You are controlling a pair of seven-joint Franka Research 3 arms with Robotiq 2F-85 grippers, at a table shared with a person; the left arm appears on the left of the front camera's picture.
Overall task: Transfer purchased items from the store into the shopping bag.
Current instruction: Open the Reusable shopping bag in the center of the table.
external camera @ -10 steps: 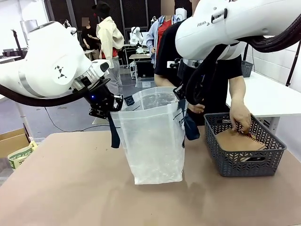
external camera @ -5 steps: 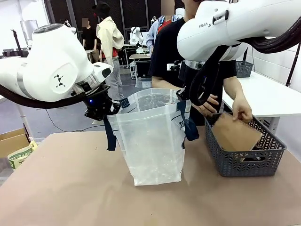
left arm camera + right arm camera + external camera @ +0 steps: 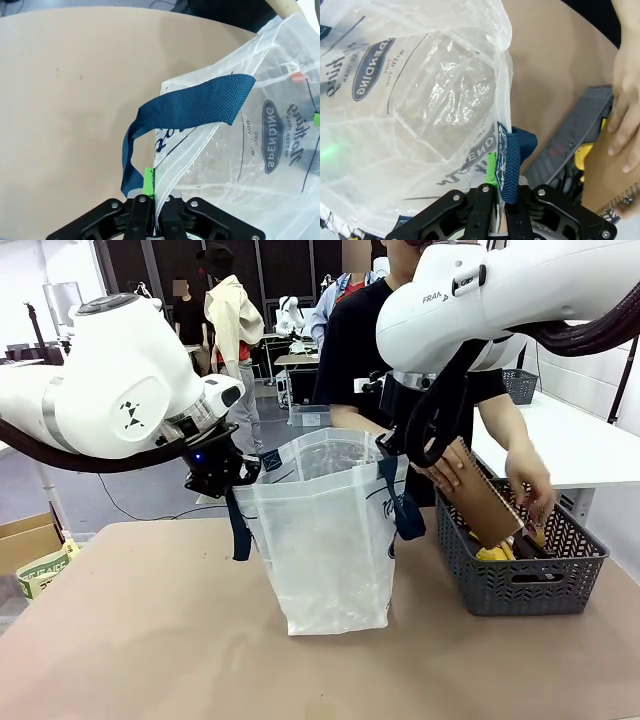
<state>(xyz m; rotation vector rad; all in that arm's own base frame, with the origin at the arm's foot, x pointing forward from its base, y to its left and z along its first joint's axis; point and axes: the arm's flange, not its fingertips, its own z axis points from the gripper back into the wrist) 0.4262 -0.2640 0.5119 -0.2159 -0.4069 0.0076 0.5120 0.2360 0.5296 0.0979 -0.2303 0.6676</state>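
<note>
Shopping bag: stood upright on the bench, with its mouth held open between the two arms. A navy oval print with white lettering is seen through the translucent wall in the left wrist view.
Left gripper: the fingers are pressed together on the bag's rim, just beside the foot of a navy strap handle, which is looped out over the bench.
Right gripper: the fingers are clamped on the opposite rim, with the base of the other strap caught between them.
Basket: set on the bench just beside the bag, on the robot's right, not touching it.
Tan piece: a flat card-coloured pad with a spiral-bound edge, held tilted over the end of the basket nearest the bag, its lower end down at the rim.
Person's hands: one hand is laid on the pad's upper end, and the other hand is placed at its far edge, above the basket.
Yellow item: seen lying in the basket below the pad, beside darker goods. What kind of item it is cannot be told.
</note>
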